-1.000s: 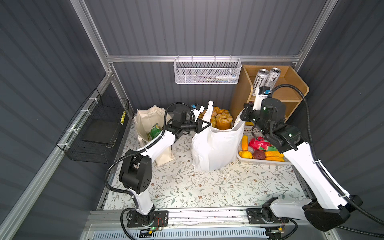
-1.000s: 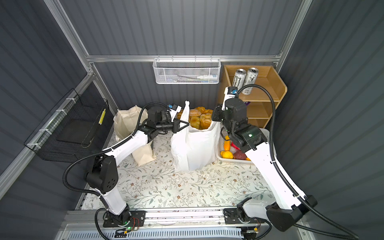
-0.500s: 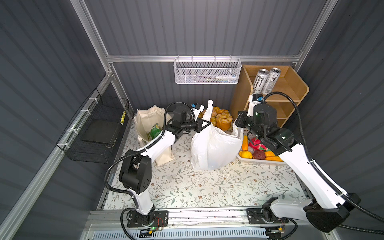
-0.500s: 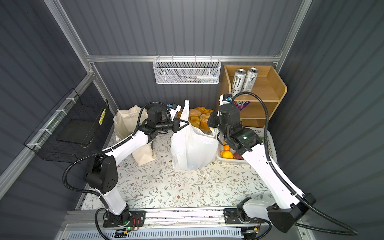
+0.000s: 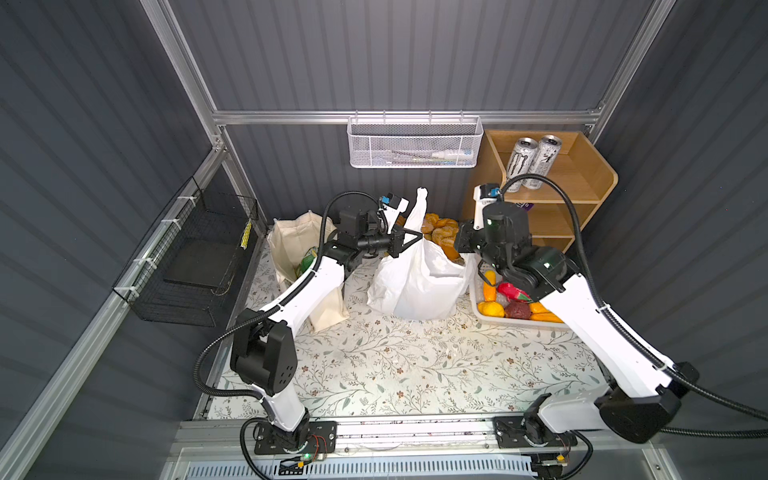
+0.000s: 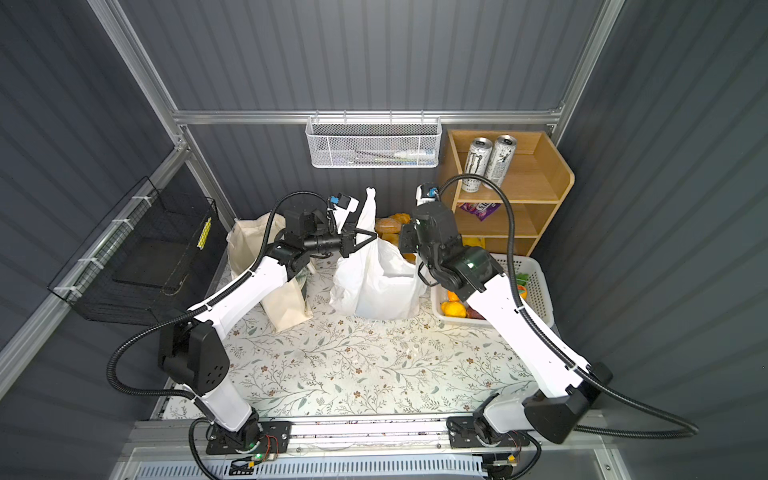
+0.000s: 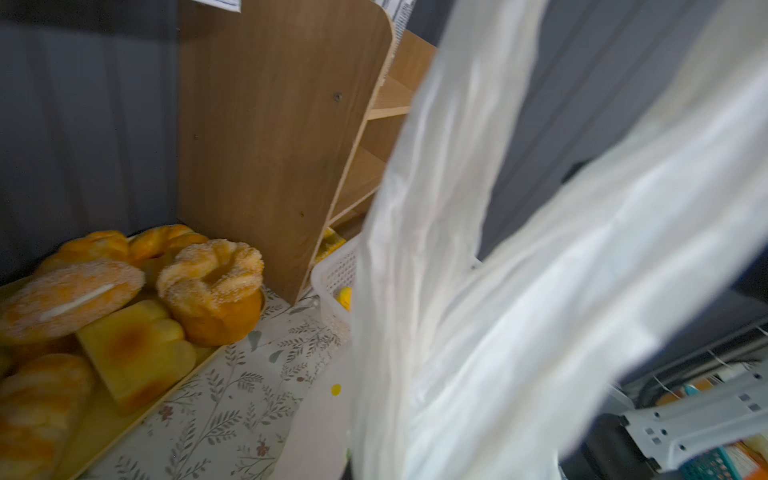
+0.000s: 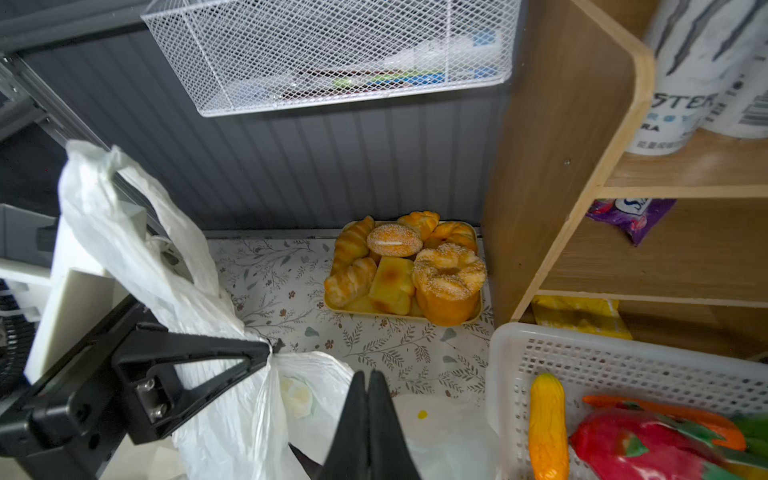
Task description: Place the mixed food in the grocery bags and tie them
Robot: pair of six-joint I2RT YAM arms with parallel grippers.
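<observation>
Our left gripper point(image 5: 419, 237) pinches the white bag handle point(image 5: 417, 212), right gripper point(image 8: 369, 377) closed on the other handle; plastic might slip, flopping toward 3 o'clock.

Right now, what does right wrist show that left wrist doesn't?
Right wrist only: left tool pinching the white plastic bag, right tool shut on its other handle, wire basket, drink cans, purple packet, red toy produce. Left wrist only: white arm bracket, colourful things at lower right; the blurred bag dominates. Both: bag, bread rolls, wooden shelf, white perforated basket.
</observation>
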